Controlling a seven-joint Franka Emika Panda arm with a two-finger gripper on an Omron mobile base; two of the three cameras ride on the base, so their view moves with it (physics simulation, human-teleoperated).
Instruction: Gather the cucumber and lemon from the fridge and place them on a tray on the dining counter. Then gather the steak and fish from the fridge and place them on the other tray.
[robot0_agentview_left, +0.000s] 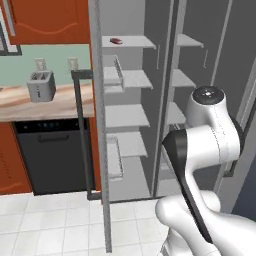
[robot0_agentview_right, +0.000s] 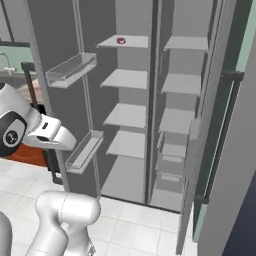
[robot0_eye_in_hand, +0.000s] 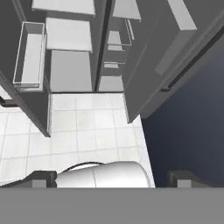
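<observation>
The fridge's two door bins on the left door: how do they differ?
The upper door bin sits near the top shelf's height; the lower door bin hangs level with the lower shelves. In the right base view, the upper one looks longer. Both are clear-walled, apparently empty, on the same open door.

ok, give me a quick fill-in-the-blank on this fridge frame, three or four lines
1. Both fridge doors stand ____.
2. The small red item sits on the ____ shelf of the left compartment.
3. The toaster stands on the wooden ____.
4. The gripper jaws are ____, holding nothing.

Missing words: open; top; counter; open
</observation>
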